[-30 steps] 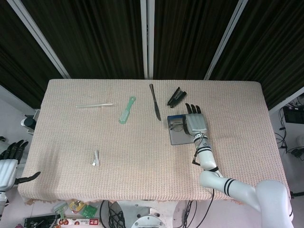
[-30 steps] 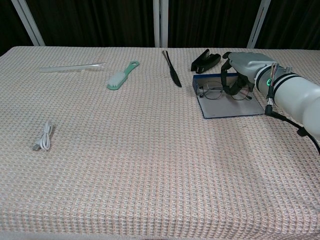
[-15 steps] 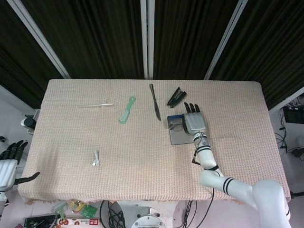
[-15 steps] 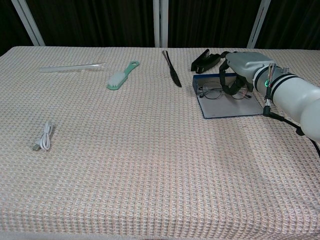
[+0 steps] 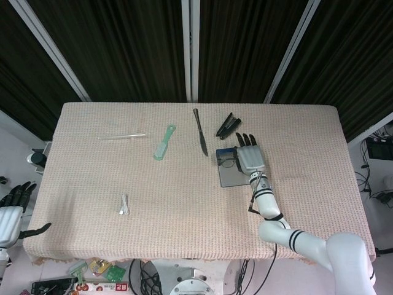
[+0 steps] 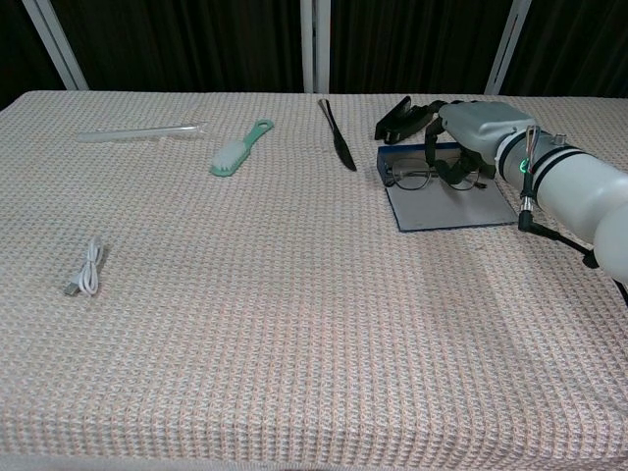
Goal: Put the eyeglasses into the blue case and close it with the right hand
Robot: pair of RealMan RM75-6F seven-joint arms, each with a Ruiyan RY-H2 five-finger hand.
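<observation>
The right hand (image 6: 469,137) reaches over the far part of the open blue case (image 6: 451,203), its dark fingers (image 6: 433,147) curled down around the eyeglasses (image 6: 422,177) — it is letting go of them at the right side of the frame. The eyeglasses lie inside the case, up against its raised far wall, with one round lens showing clear of the hand in the chest view. The case sits open and flat on the woven tabletop (image 6: 294,294), toward the right side.

Just beyond the case lies a black stapler (image 5: 228,125), and to its left a dark knife (image 5: 201,132) stretches away from the robot. Further left are a green brush (image 5: 164,142) and a clear tube (image 5: 121,136), well apart from the case. A small white cable (image 6: 84,269) lies coiled near the left front of the tabletop.

The left hand (image 5: 13,206) hangs off the left edge, higher than the tabletop — its fingers spread, holding nothing.
</observation>
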